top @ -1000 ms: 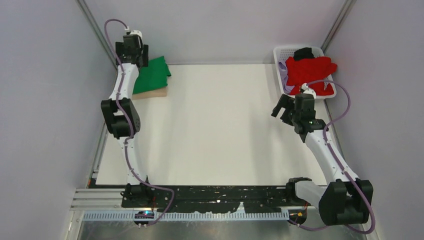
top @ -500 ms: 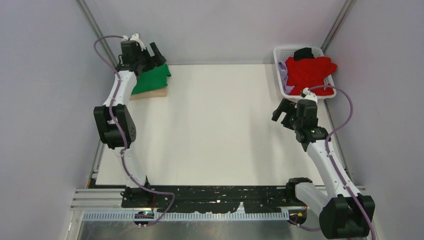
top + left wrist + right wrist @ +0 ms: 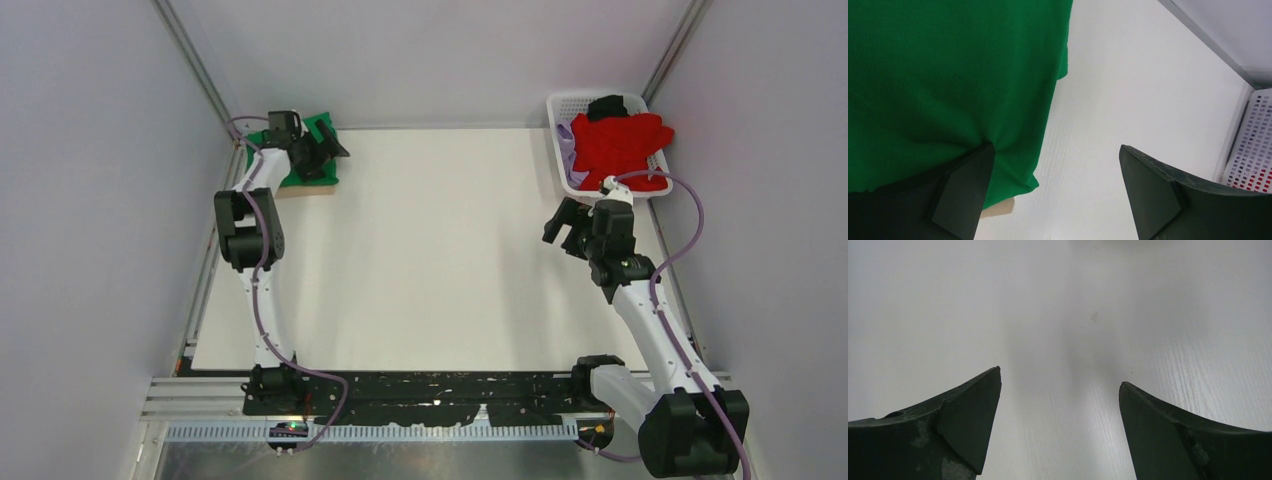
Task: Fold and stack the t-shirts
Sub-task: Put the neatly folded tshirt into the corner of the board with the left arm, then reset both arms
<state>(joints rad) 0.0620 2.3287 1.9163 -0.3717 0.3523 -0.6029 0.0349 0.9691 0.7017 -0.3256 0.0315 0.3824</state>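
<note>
A folded bright green t-shirt [image 3: 312,135] lies on a tan one [image 3: 318,186] at the table's far left corner; both also show in the left wrist view, green [image 3: 948,75] over tan [image 3: 998,209]. My left gripper [image 3: 328,148] is open and empty, low over the green shirt's right edge, one finger [image 3: 965,185] touching the cloth. A red t-shirt [image 3: 620,145] lies heaped in the white basket [image 3: 560,103] at the far right, with lilac [image 3: 566,150] and black [image 3: 606,105] garments. My right gripper [image 3: 565,222] is open and empty over bare table [image 3: 1063,340], just in front of the basket.
Grey walls close the table on the left, back and right. The white tabletop [image 3: 430,250] stretches between the two arms. The basket's lattice wall [image 3: 1253,145] shows at the right of the left wrist view.
My left gripper has swung down and to the right from above the stack, now lying low over the green shirt's right edge. My right arm has drawn back slightly toward the table's front.
</note>
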